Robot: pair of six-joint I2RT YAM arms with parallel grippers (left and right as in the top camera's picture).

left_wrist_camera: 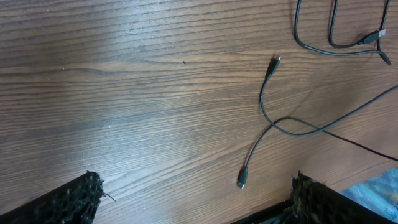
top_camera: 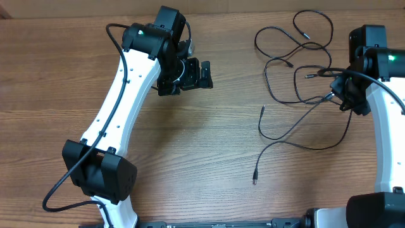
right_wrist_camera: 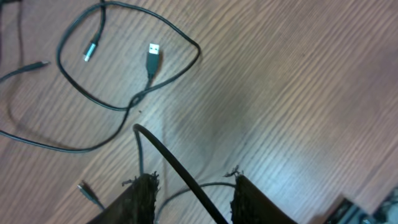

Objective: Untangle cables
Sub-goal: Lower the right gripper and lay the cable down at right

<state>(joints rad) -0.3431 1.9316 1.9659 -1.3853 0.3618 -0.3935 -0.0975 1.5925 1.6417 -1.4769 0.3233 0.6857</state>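
Cables (right_wrist_camera: 135, 101) loose on the table (right_wrist_camera: 298, 93), one strand between right jaws.

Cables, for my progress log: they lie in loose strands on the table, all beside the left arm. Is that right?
Not quite. The cables do lie in loose strands on the table, but beside the right arm, not the left arm. The overhead view shows it.
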